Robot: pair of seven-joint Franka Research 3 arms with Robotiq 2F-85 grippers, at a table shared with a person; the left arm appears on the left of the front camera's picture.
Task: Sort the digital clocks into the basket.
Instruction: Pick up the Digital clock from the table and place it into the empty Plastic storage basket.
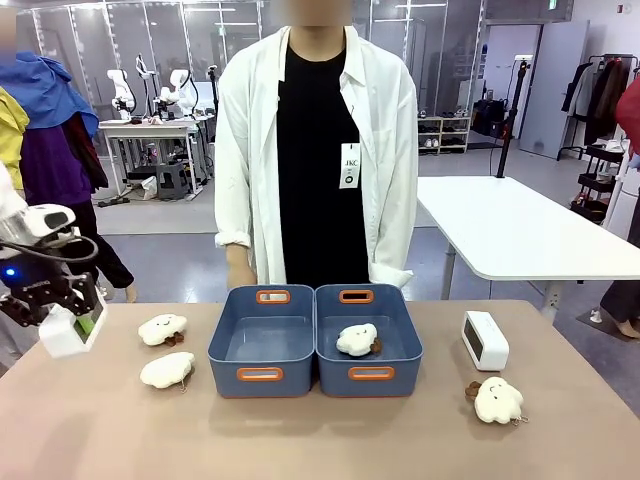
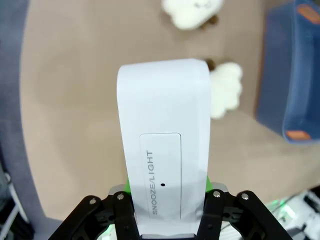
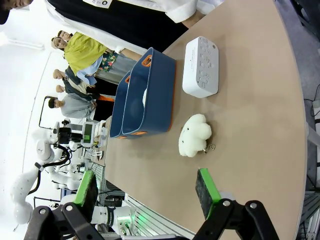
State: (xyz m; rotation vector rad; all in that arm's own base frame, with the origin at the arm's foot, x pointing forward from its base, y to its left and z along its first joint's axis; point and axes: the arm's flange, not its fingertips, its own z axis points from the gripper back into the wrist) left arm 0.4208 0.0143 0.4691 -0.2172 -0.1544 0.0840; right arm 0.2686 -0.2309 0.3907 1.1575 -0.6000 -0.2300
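Matte tan worktop (image 1: pixel 320 440); an empty blue plastic basket (image 1: pixel 228 350) touches its twin basket (image 1: pixel 405 345).
The left gripper (image 2: pixel 167 187) clamps a smooth white rounded clock (image 2: pixel 162 150) above the worktop's left end. The other clock (image 1: pixel 485 340) stands right of the baskets. The right gripper (image 3: pixel 147 195) is spread, empty.

Left hand (image 1: pixel 72 325) clamped (right hand (image 3: pixel 145 192) spread)
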